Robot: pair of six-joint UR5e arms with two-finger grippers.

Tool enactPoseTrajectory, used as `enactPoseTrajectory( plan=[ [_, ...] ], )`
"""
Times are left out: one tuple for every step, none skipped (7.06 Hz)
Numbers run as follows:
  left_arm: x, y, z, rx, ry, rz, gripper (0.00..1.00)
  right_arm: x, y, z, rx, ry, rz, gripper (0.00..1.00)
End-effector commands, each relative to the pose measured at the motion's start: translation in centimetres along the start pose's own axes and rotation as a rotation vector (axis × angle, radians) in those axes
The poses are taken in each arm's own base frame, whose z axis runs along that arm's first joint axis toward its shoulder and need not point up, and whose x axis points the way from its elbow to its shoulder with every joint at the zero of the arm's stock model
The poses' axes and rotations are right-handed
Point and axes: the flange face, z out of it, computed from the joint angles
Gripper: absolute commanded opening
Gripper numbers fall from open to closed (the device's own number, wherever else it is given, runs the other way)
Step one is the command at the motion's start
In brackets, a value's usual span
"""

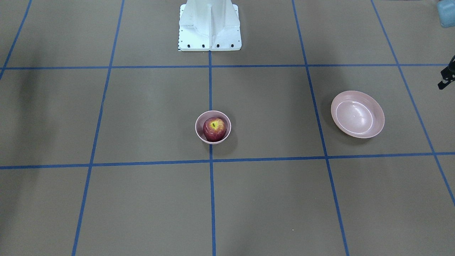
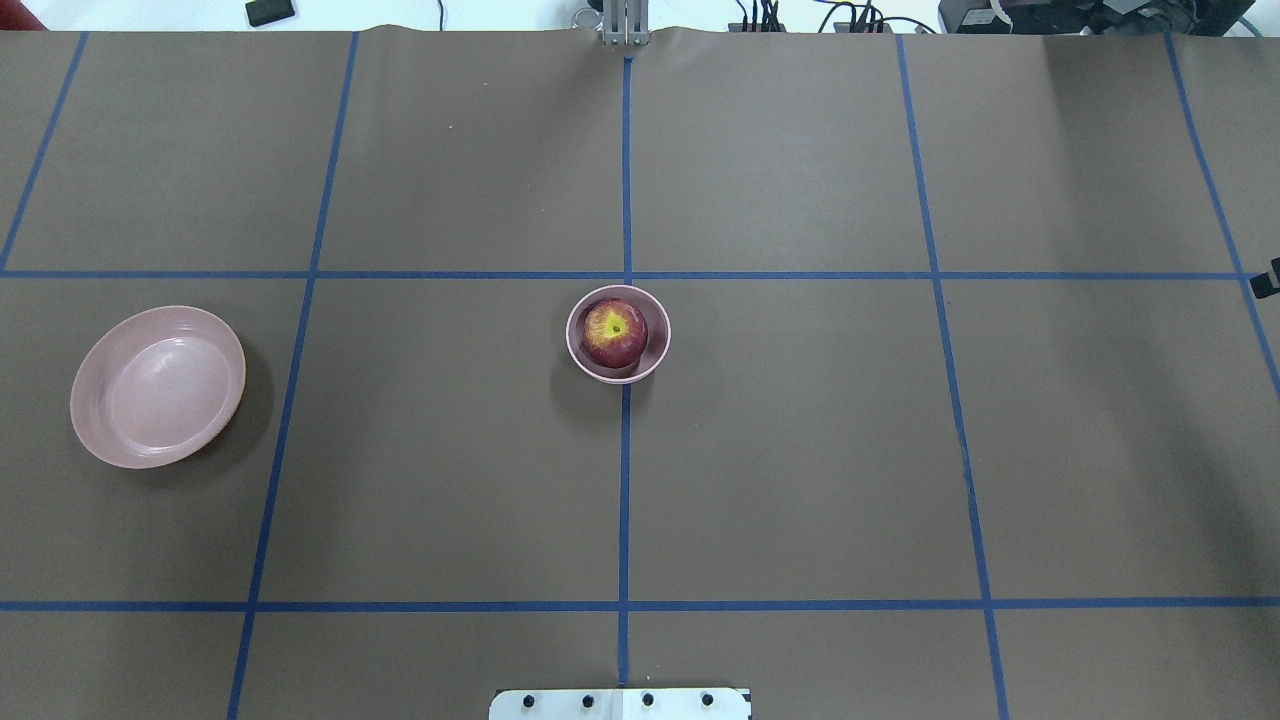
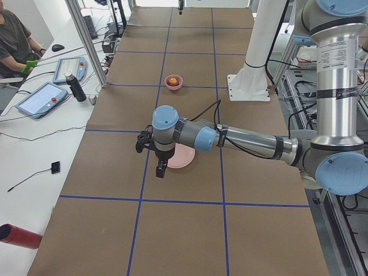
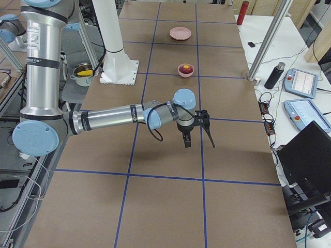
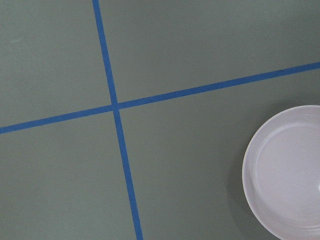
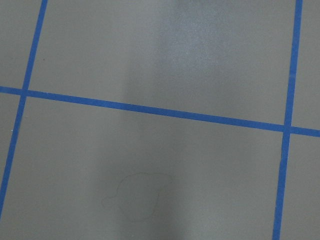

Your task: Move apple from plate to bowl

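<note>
Apple [image 1: 214, 129] in bowl [image 1: 218, 141], plate [image 1: 357, 115] well apart; left gripper [image 3: 152, 158], right gripper [image 4: 199, 137]: cannot tell spread or pressed.

The plate [image 5: 282, 172] is cropped in the left wrist view; the left tool [image 1: 447, 76] is edge-cut.

I work in a robotics lab, not a home. My wide brown paper-covered surface [image 2: 800, 450] is marked into squares with blue tape lines [image 2: 624, 480], and a white bolted steel pedestal [image 1: 209, 25] stands on it. My silver-and-blue jointed metal arm [image 3: 247, 141] reaches over it, and bare aluminium frame posts [image 3: 86, 40] line one edge. On the white side desk [image 3: 34, 144] lie grey touchscreen control pendants with red buttons [image 3: 41, 99], where a seated person in a dark shirt [image 3: 14, 40] watches; a black laptop [image 4: 310, 160] and tangled cables [image 2: 800, 18] sit nearby
</note>
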Motion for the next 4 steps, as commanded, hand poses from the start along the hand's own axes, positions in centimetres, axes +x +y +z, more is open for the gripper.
enactPoseTrajectory(
  plan=[
    [-0.10, -0.13, 0.12, -0.001, -0.002, -0.004, 0.98, 0.24, -0.03, 0.33, -0.005, 0.001, 0.003, 1.00],
    [0.02, -0.15, 0.01, 0.001, 0.000, -0.019, 0.98, 0.30, -0.33, 0.48, -0.005, 0.001, 0.003, 1.00],
    [0.12, -0.22, 0.02, 0.001, 0.001, -0.017, 0.98, 0.35, -0.34, 0.52, -0.004, 0.002, 0.003, 1.00],
    [0.13, -0.17, -0.10, 0.003, 0.001, -0.018, 0.98, 0.37, -0.34, 0.52, -0.004, 0.004, 0.003, 1.00]
  ],
)
